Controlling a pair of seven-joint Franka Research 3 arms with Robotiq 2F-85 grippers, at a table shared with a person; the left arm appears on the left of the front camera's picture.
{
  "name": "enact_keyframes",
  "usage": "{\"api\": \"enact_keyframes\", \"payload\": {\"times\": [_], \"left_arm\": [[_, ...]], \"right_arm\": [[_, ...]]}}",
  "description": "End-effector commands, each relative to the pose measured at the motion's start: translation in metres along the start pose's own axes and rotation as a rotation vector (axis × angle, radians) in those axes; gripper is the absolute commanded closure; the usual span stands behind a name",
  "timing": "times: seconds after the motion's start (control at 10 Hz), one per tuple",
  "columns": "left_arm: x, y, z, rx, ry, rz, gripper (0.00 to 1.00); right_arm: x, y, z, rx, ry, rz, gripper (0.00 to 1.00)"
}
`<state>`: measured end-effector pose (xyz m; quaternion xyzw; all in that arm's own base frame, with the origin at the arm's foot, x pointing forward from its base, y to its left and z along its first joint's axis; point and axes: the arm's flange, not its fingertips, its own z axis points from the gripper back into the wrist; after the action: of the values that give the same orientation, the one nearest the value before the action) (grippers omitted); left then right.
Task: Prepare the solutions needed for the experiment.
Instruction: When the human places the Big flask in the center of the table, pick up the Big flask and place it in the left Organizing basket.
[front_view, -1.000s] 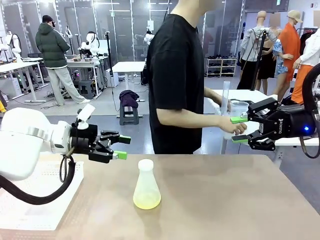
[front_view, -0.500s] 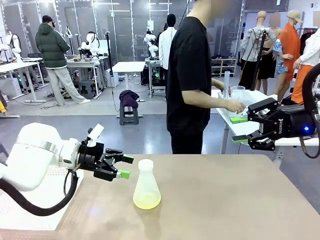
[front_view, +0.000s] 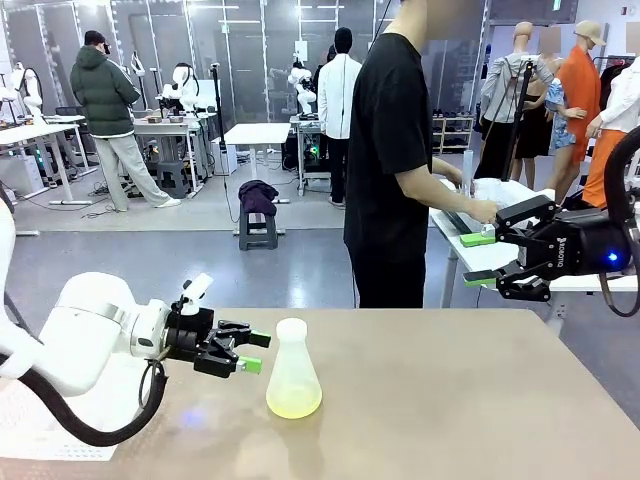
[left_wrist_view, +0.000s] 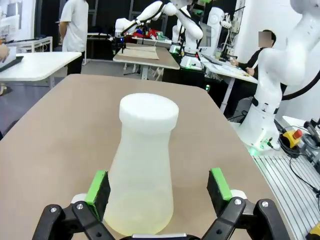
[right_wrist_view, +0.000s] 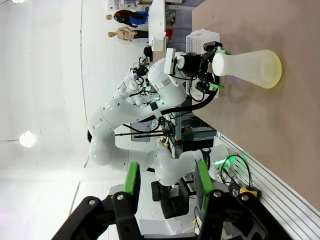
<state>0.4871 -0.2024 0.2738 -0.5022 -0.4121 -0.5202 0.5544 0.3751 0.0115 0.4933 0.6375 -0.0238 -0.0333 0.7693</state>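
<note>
- Left gripper (front_view: 248, 352): black with green pads, jaws wide, low over the table and levelled at the flask's neck; in the left wrist view the pads (left_wrist_view: 98, 186) flank the body without touching, likely lined up for a side grasp.
- Translucent white conical flask (front_view: 294, 371): upright near mid-table, capped, holding the shallow pale yellow-green solutions (front_view: 294, 403).
- Right gripper (front_view: 480, 260): raised, jaws part-open, empty, well apart.
- Matte tan table (front_view: 450, 400); busy lab behind.

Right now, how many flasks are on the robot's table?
1. The flask stands upright mid-table, stopper on, a shallow yellow-green layer inside, just ahead of the open fingers of the left gripper. The arm could hide something small behind it.
</note>
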Motion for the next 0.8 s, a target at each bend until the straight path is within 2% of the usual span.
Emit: {"api": "enact_keyframes", "payload": {"times": [0.0, 0.2, 0.7], "left_arm": [[0.001, 0.006, -0.003, 0.019, -0.056, -0.058, 0.00], [0.000, 0.009, -0.008, -0.005, -0.080, -0.054, 0.00], [-0.001, 0.016, -0.028, -0.016, -0.065, -0.033, 0.00]], "right_arm": [[0.000, 0.002, 0.000, 0.009, 0.003, 0.005, 0.44], [0.000, 0.002, 0.000, 0.009, 0.003, 0.005, 0.44], [0.000, 0.002, 0.000, 0.009, 0.003, 0.005, 0.44]]}}
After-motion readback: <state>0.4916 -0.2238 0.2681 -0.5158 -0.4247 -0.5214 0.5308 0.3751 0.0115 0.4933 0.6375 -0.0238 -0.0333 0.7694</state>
